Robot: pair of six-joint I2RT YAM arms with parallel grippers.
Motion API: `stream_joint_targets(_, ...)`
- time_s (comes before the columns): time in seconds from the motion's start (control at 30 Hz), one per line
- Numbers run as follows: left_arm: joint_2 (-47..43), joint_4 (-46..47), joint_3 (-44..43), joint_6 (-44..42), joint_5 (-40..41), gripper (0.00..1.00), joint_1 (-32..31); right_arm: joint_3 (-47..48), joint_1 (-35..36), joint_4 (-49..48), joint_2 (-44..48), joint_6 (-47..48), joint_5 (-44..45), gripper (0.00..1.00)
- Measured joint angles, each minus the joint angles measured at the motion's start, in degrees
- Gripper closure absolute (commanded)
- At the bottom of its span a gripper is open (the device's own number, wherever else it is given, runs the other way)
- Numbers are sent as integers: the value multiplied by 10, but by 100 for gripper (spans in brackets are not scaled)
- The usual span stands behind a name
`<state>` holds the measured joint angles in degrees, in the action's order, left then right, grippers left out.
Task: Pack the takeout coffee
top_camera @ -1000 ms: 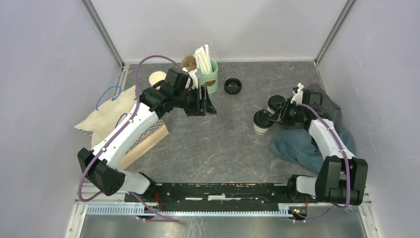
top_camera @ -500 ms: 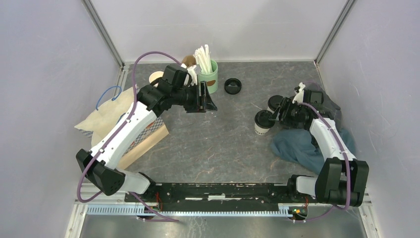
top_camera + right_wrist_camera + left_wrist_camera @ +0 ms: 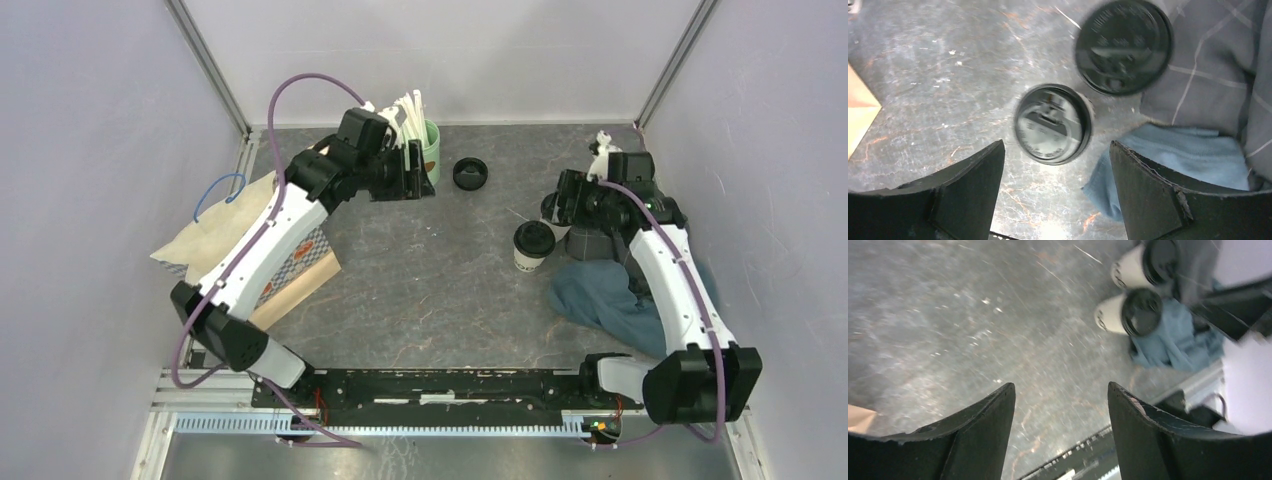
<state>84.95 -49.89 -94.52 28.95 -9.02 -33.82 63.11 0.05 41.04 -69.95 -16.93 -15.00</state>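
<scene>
**Right arm lets go of the cup**

Right gripper [image 3: 1055,147] has risen almost straight up; a second ago it sat low against the cup [image 3: 531,243]. Its jaws now stand wide with nothing between them. The cup stands upright on the table [image 3: 420,290], right of centre, just left of the blue cloth [image 3: 600,295], lid on. A second cup [image 3: 1123,47] stands just beyond it. Left gripper [image 3: 1060,390] has swung farther away too, toward the green holder [image 3: 428,150], jaws wide and empty. So the coffee is released, not packed (the brown bag [image 3: 300,280] lies well apart at the left). I judge a fresh grasp is needed before any packing.
</scene>
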Motion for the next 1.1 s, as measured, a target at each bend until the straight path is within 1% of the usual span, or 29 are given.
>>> stream_joint_targets(0.03, 13, -1, -12, 0, 17, 25, 2, 14, 11, 6, 2, 4, 6, 16)
stream_joint_targets(0.1, 44, -3, -39, 0, 65, 27, 8, 65, 56, 22, 3, 19, 24, 16)
stream_joint_targets(0.23, 105, 2, -70, 4, 181, 28, 20, 123, 119, 31, 4, 43, 26, 16)
stream_joint_targets(0.37, 174, 5, -96, 48, 287, 34, 40, 131, 136, 45, 0, 63, 20, 16)
stream_joint_targets(0.43, 201, 6, -105, 80, 314, 34, 54, 134, 137, 55, -7, 73, 20, 16)
stream_joint_targets(0.6, 260, 7, -124, 183, 368, 37, 89, 148, 151, 67, -21, 90, 17, 17)
stream_joint_targets(0.73, 297, 7, -144, 270, 395, 45, 111, 148, 179, 67, -28, 96, 5, 17)
stream_joint_targets(0.9, 348, -1, -192, 339, 402, 53, 132, 148, 198, 67, -33, 104, 2, 16)
stream_joint_targets(1.1, 397, -24, -234, 387, 436, 53, 141, 148, 205, 67, -33, 109, 2, 16)
